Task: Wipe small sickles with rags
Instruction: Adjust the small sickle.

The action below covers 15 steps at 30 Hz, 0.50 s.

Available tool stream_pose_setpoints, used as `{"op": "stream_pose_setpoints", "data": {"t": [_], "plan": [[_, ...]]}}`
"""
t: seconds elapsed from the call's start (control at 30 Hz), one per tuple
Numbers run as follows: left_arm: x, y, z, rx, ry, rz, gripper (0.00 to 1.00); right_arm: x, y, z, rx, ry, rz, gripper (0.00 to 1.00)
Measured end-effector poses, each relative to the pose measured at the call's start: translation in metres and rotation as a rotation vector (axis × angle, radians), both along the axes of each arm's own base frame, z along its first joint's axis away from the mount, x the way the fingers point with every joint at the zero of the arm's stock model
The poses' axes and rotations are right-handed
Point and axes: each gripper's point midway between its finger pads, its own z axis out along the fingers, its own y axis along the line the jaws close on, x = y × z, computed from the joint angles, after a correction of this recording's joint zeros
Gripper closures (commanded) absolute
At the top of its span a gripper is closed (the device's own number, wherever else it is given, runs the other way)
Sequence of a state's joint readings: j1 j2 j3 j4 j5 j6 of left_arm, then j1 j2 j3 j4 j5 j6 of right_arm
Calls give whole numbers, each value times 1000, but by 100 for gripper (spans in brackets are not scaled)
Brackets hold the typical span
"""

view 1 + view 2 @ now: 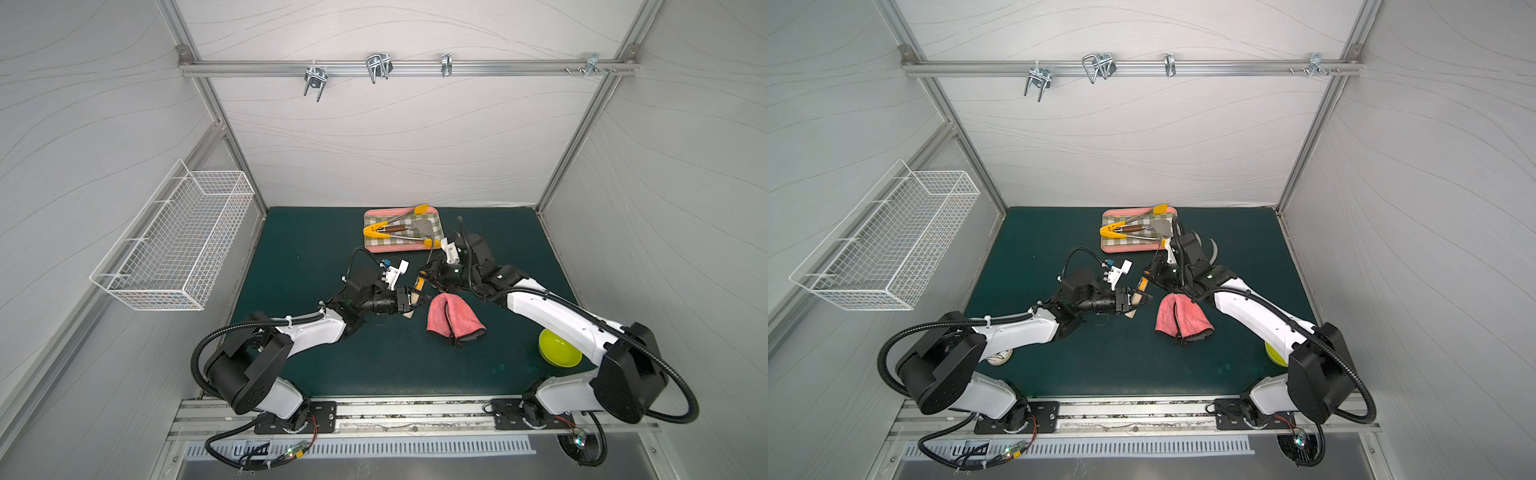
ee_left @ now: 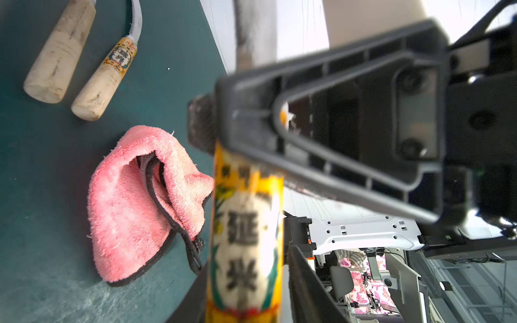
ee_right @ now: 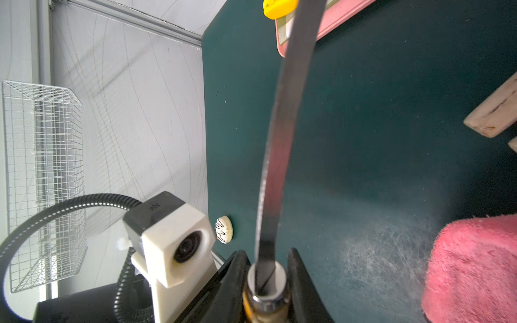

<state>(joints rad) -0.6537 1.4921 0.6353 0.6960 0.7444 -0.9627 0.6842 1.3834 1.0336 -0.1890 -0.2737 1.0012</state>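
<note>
One small sickle [image 1: 419, 285] hangs above the mat between both grippers. My right gripper [image 1: 426, 277] [image 3: 268, 268] is shut on it at the metal collar, and its grey blade [image 3: 279, 139] curves away toward the tray. My left gripper [image 1: 415, 300] [image 2: 246, 268] is shut on the labelled wooden handle [image 2: 246, 237] near the butt. The pink rag [image 1: 451, 318] [image 2: 134, 209] lies crumpled on the mat just right of the grippers. Two more sickles lie beyond it, showing their handles [image 2: 60, 53] [image 2: 103, 81] in the left wrist view and one blade [image 1: 1215, 250] beside the right arm.
The pink-rimmed checked tray [image 1: 395, 249] at the back holds yellow-tipped tongs [image 1: 376, 230] and a small spatula [image 1: 422, 226]. A yellow-green bowl [image 1: 557, 349] sits under the right arm. A white round object [image 1: 998, 357] lies near the left arm. A wire basket [image 1: 178, 257] hangs on the left wall.
</note>
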Motion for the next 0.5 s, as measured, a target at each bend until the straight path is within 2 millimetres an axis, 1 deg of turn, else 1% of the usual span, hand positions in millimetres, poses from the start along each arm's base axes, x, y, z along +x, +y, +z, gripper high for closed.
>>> {"op": "stream_pose_setpoints", "data": {"t": [0.07, 0.1, 0.2, 0.27, 0.4, 0.43, 0.5], "plan": [[1, 0, -4, 9, 11, 0, 98, -1, 0, 0, -5, -8, -2, 98], [1, -1, -4, 9, 12, -3, 100, -2, -1, 0, -8, -8, -5, 98], [0, -2, -6, 11, 18, -6, 100, -2, -2, -2, -14, -9, -10, 95], [0, -2, -6, 11, 18, -6, 100, -2, -2, -2, -18, -10, -11, 87], [1, -2, -6, 12, 12, -2, 100, -6, -6, -2, -47, -21, 4, 58], [1, -2, -6, 14, 13, 2, 100, -8, -8, -2, -66, -24, 15, 54], [5, 1, -8, 19, 12, 23, 100, -11, -12, 2, -111, -47, 44, 51]]}}
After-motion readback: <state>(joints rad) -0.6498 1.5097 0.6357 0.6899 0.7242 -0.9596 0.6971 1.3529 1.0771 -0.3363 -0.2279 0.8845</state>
